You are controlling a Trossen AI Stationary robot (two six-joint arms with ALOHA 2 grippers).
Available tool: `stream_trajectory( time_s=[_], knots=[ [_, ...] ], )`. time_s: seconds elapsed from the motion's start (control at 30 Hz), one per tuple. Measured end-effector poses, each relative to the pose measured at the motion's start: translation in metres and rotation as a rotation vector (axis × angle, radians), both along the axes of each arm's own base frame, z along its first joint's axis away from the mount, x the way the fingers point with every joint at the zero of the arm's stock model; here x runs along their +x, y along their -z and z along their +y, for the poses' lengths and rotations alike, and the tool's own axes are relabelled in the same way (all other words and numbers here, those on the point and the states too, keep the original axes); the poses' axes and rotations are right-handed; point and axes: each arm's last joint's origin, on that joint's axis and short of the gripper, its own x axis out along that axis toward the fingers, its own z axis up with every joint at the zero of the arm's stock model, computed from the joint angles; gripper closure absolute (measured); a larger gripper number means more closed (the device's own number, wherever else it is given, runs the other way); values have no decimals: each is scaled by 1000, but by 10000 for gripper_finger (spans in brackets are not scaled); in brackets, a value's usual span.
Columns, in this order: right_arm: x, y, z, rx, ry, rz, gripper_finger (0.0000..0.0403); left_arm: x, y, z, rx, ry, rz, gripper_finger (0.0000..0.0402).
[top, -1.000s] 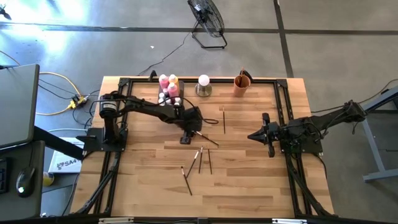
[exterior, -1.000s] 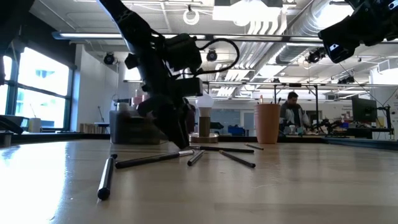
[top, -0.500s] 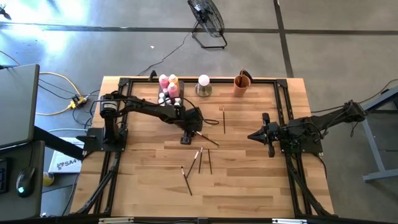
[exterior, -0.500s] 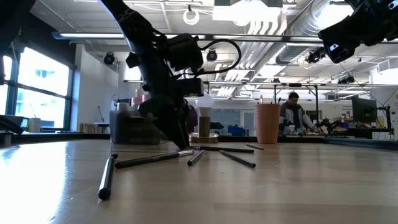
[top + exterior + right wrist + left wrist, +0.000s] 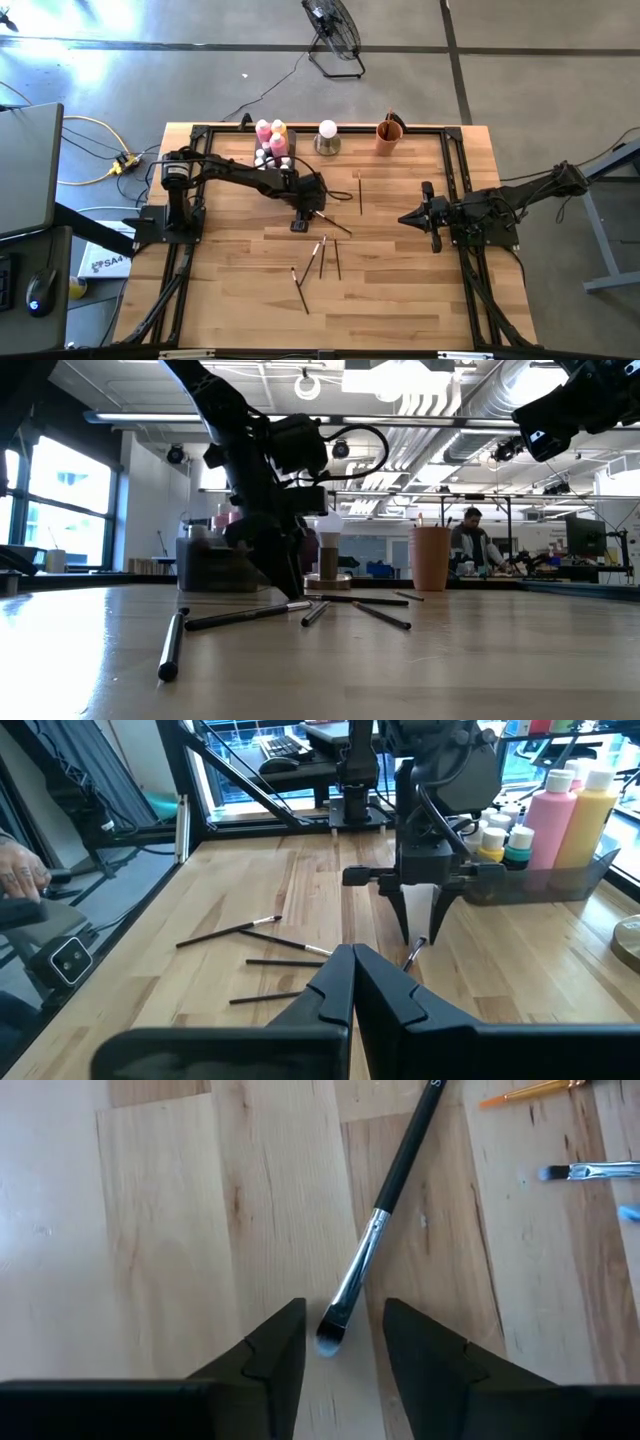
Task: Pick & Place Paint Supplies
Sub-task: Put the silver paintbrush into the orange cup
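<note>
My left gripper [image 5: 343,1342] points down at the table's middle [image 5: 300,220] and is open. Its fingers stand on either side of the bristle tip [image 5: 330,1340] of a dark-handled paintbrush [image 5: 395,1175] that lies flat on the wood, and a gap shows on both sides. Several more brushes lie around it [image 5: 322,255], [image 5: 299,288], [image 5: 360,192]. The pink [image 5: 264,131] and yellow [image 5: 279,129] paint bottles and the tiny capped ones stand in a grey tray [image 5: 272,158] at the far edge. My right gripper [image 5: 352,965] is shut and waits toward the table's right [image 5: 408,217].
A white ball on a metal base [image 5: 327,132] and an orange cup [image 5: 388,135] stand along the far edge, right of the tray. Black frame rails [image 5: 185,270] run along the table's sides. Bare wood lies near the front edge. People show in the room beyond.
</note>
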Motion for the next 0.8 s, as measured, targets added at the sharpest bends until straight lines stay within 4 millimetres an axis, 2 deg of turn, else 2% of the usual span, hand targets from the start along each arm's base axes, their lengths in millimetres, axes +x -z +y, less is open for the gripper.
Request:
stream_trajectory(
  time_s=[0.1, 0.47, 0.8],
  knots=[
    [0, 0, 0, 0, 0, 0, 401, 0, 0, 0, -11, 5, 0, 279],
    [0, 0, 0, 1, -1, 0, 401, -1, 1, -1, -44, -11, 4, 364],
    [0, 0, 0, 2, -7, 1, 401, -1, 1, -2, -73, 1, 1, 375]
  ],
)
